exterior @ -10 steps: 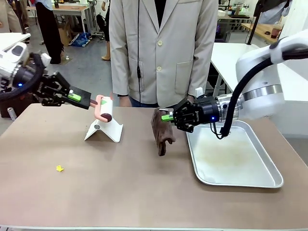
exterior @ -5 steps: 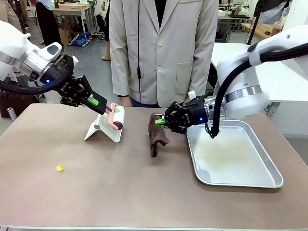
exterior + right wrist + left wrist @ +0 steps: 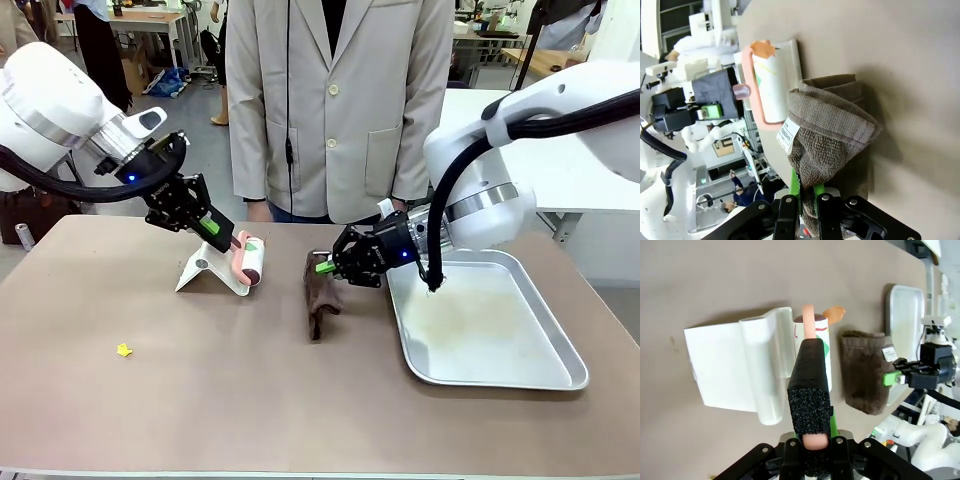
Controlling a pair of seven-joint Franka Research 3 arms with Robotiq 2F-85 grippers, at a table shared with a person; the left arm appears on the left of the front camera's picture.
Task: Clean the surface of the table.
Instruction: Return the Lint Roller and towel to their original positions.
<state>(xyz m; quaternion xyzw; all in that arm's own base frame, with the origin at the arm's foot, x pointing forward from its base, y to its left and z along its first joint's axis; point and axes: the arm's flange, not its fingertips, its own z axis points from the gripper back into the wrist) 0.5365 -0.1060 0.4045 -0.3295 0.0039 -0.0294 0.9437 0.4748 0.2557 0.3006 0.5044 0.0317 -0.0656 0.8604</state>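
While the worktop fills the front view from edge to edge, its matte taupe top looks rigid, heavy and fixed, so it is not a thing to grasp at all; it is best worked by pressing tools flat against it and drawing them across. At its right edge lies a silver metal tray, bare apart from a faint stain. A person in a pale jacket stands at the far edge. Near the far edge, left of centre, a white folded stand rests on the surface. The right gripper is clamped on a brown cloth, soft and limp, whose lower end hangs to or just above the surface beside the tray. The left gripper is closed on the foam-wrapped handle of a lint roller, its white drum just beside the stand. Toward the left edge sits a small yellow scrap, likely the debris to be cleared.
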